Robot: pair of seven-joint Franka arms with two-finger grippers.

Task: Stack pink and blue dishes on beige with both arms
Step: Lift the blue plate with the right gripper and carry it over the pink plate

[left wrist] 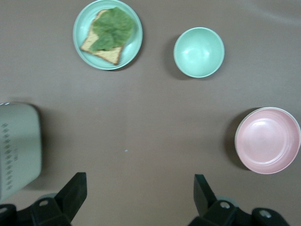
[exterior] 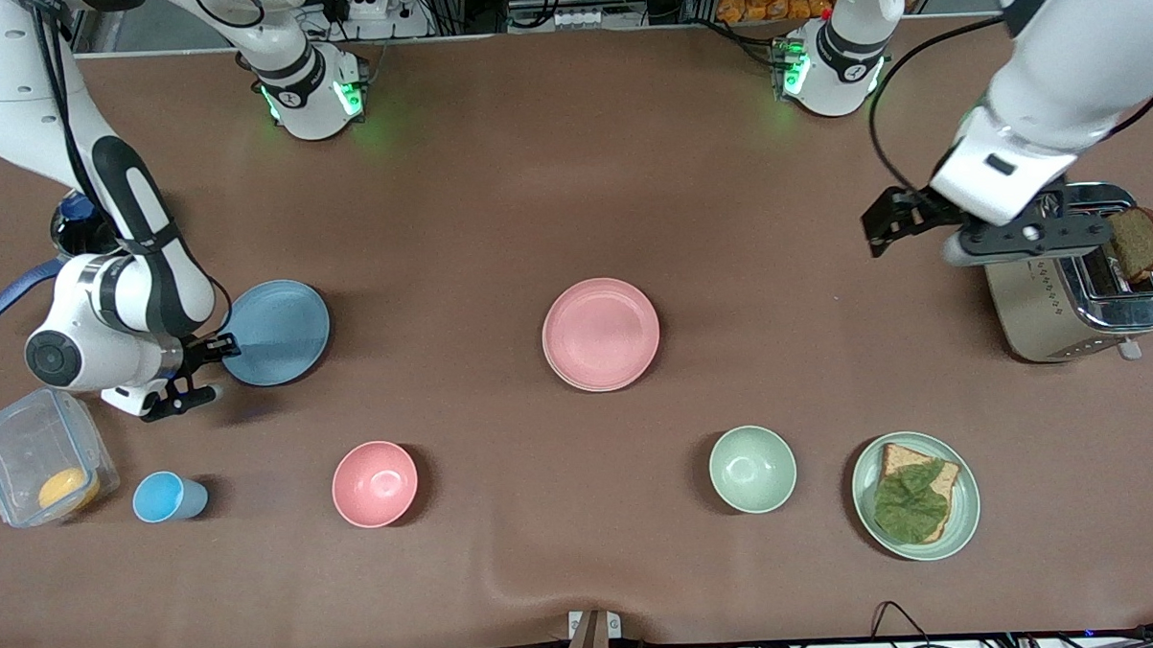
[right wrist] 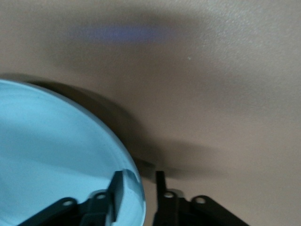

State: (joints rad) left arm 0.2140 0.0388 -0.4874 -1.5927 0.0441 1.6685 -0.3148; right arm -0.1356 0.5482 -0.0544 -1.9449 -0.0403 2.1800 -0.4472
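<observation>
My right gripper is closing on the rim of the light blue plate. The plate still lies on the table at the right arm's end, and a shadow lies under it. The pale pink plate lies at the table's middle. In the left wrist view a cream rim of the beige plate peeks out from under it. My left gripper hangs open and empty over bare table beside the toaster.
A toaster with a bread slice stands at the left arm's end. Nearer the camera stand a green plate with toast and lettuce, a green bowl, a pink bowl, a blue cup and a plastic box.
</observation>
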